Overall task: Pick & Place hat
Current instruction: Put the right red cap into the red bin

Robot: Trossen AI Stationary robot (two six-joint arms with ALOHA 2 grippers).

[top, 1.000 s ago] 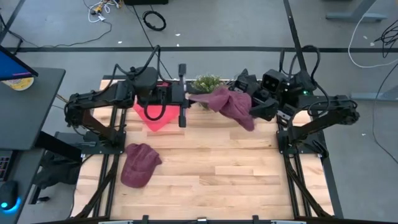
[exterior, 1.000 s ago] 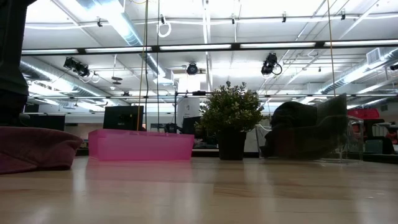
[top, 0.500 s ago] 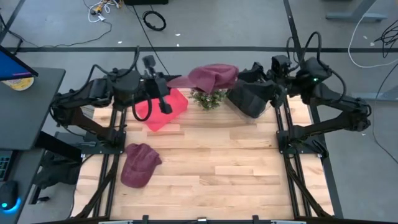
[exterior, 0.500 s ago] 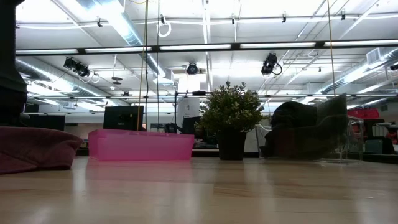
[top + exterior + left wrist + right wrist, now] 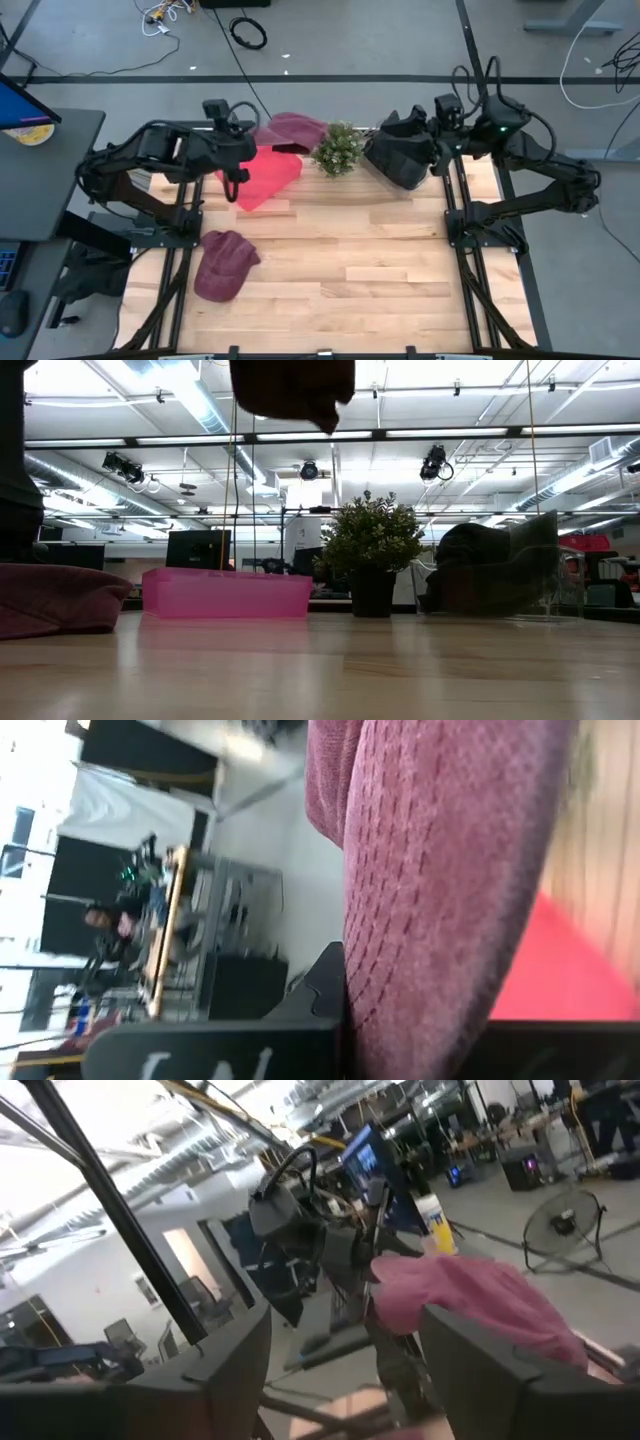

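My left gripper [image 5: 256, 139] is shut on a maroon knit hat [image 5: 291, 129], which hangs in the air over the far side of the pink bin [image 5: 264, 173]. In the low view the hat [image 5: 291, 386] shows high above the pink bin [image 5: 228, 593]. The hat [image 5: 440, 870] fills the left wrist view. A second maroon hat [image 5: 224, 263] lies flat on the table near its left edge. My right gripper [image 5: 350, 1370] is open and touches nothing; it stands above the clear bin of dark hats [image 5: 400, 157]. My left gripper holds the maroon hat by its left-hand edge [image 5: 415, 1010], pinched between the two fingers [image 5: 225, 1045]. The fingers come at it about level from the table's left. The hat is lifted clear and droops beyond the fingers, above the pink bin's far rim.
A small potted plant [image 5: 338, 149] stands at the far edge between the pink bin and the clear bin [image 5: 495, 565]. The second maroon hat [image 5: 55, 598] lies near the left edge. Bare wood [image 5: 370, 270] spans the middle and near side.
My left arm has carried the maroon hat from beside my right gripper, over the plant, toward the table's left until it hangs above the pink bin. My right arm has drawn back toward the far right, over the clear bin. The hat now shows at the top of the low view.
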